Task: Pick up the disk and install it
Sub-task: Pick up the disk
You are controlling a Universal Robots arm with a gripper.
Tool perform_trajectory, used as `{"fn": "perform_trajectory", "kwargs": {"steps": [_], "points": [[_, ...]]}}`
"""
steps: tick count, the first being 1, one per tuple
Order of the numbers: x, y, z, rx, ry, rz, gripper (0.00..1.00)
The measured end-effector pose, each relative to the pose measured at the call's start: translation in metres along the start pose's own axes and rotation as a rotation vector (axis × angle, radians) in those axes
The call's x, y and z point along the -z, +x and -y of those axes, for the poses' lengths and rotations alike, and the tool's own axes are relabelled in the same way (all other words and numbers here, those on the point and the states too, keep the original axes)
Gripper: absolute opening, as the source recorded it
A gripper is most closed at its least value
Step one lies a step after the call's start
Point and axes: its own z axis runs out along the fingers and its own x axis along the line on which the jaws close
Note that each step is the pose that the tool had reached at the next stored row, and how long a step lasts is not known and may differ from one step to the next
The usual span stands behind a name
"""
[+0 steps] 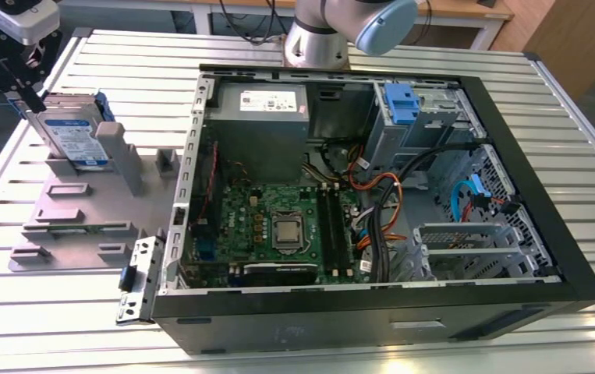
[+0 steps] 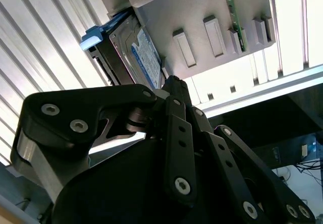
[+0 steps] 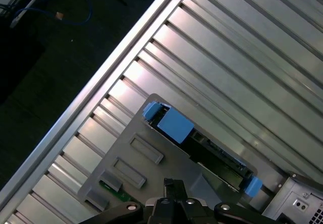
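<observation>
The disk [image 1: 73, 132] is a silver drive with a white-and-blue label and a blue side bracket. It stands on edge in a slot of the grey holder plate [image 1: 69, 214], at the exterior view's left. My gripper [image 1: 31, 98] hangs just above the disk's upper far corner, apart from it, shut with nothing between its fingers. In the second wrist view the disk's label [image 2: 144, 57] lies just beyond the fingertips [image 2: 174, 82]. The first wrist view shows the disk's top edge [image 3: 207, 151] and the blue bracket [image 3: 174, 125] beyond the gripper [image 3: 174, 184].
An open computer case [image 1: 547, 234] lies at the exterior view's right, with a grey power-supply box [image 1: 260, 105], a motherboard [image 1: 281, 226], cables and a drive bay with a blue latch [image 1: 399, 105]. The arm's base [image 1: 318, 39] stands behind it. The table's edge [image 3: 96, 90] is near the holder.
</observation>
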Motion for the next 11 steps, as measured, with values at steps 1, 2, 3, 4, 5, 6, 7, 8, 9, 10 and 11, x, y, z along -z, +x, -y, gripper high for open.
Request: {"fn": "perform_trajectory", "kwargs": {"steps": [1, 2, 3, 4, 5, 6, 7, 8, 9, 10, 11], "points": [[0.0000, 0.0000, 0.0000, 0.001, 0.0000, 0.0000, 0.11], [0.0000, 0.0000, 0.0000, 0.002, -0.0001, -0.0001, 0.11], [0.0000, 0.0000, 0.0000, 0.003, -0.0001, -0.0001, 0.11], [0.0000, 0.0000, 0.0000, 0.003, -0.0001, -0.0002, 0.11], [0.0000, 0.0000, 0.0000, 0.004, -0.0001, -0.0002, 0.11], [0.0000, 0.0000, 0.0000, 0.005, -0.0001, -0.0002, 0.11], [0.0000, 0.0000, 0.0000, 0.006, -0.0002, -0.0002, 0.11], [0.0000, 0.0000, 0.0000, 0.007, -0.0002, -0.0002, 0.11], [0.0000, 0.0000, 0.0000, 0.007, -0.0002, -0.0003, 0.11], [0.0000, 0.0000, 0.0000, 0.008, -0.0002, -0.0003, 0.11], [0.0000, 0.0000, 0.0000, 0.009, -0.0002, -0.0004, 0.11]]}}
